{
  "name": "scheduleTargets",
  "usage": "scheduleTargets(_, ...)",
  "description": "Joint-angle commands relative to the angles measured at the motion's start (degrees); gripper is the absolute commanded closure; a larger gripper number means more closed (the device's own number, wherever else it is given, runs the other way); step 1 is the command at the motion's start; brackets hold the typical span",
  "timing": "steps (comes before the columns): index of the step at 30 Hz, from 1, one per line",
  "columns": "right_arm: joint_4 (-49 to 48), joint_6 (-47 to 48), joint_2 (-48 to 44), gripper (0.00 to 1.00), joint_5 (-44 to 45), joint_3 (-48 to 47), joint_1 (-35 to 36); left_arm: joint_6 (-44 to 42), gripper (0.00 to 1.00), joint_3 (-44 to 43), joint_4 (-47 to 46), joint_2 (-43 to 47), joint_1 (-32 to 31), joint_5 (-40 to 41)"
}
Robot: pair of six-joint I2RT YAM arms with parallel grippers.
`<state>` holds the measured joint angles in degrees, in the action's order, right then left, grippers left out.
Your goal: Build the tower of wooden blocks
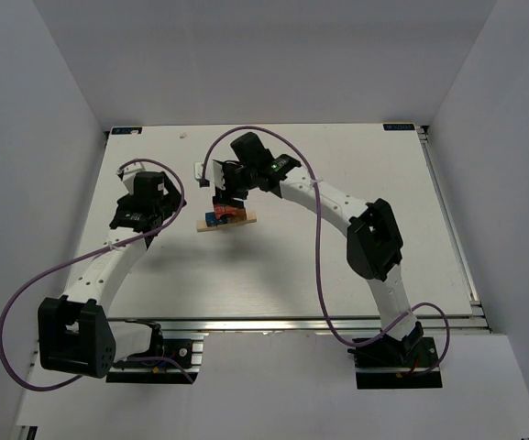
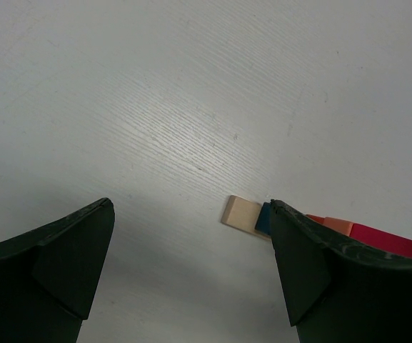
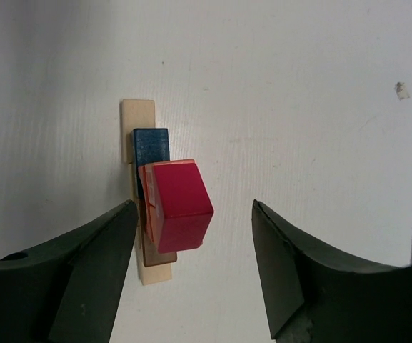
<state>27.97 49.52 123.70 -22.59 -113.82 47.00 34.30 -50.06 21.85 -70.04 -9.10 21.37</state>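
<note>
The wood block tower [image 1: 225, 218] stands mid-table. In the right wrist view it has a pale tan base [image 3: 138, 118], a blue block [image 3: 151, 146], a brown block [image 3: 160, 258], a thin orange block [image 3: 146, 194] and a red block [image 3: 181, 204] on top, overhanging to the right. My right gripper [image 3: 193, 205] is open just above it, with the red block between the fingers and untouched; it also shows in the top view [image 1: 230, 194]. My left gripper [image 2: 191, 204] is open and empty, left of the tower [image 2: 243, 213], whose right part its finger hides.
A small white object [image 1: 199, 170] lies on the table behind the tower. A small white speck [image 3: 401, 90] lies near the table's edge. White walls enclose the table on the left, back and right.
</note>
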Motion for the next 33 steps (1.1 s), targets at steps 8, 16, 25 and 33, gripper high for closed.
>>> scheduleTargets(8, -21.97, -10.38, -25.75, 0.11, -0.37, 17.03, -0.77, -0.03, 0.02, -3.54, 0.12, 0.34, 0.05, -1.15)
scheduleTargets(16, -36.3, -53.51, -47.39, 0.11, 20.01, 50.98, -22.16, 0.15, 0.02, -3.82, 1.8, 0.43, 0.14, 1.47)
scheduleTargets(25, -30.34, -74.82, -75.69, 0.11, 50.18, 82.08, -28.19, 0.06, 0.02, 0.93, -2.34, 3.95, 0.49, 5.26)
scheduleTargets(33, -30.43, -72.9, -83.62, 0.11, 54.14, 86.13, -28.2, 0.32, 0.02, 1.8, -3.39, 6.84, 0.75, 5.26)
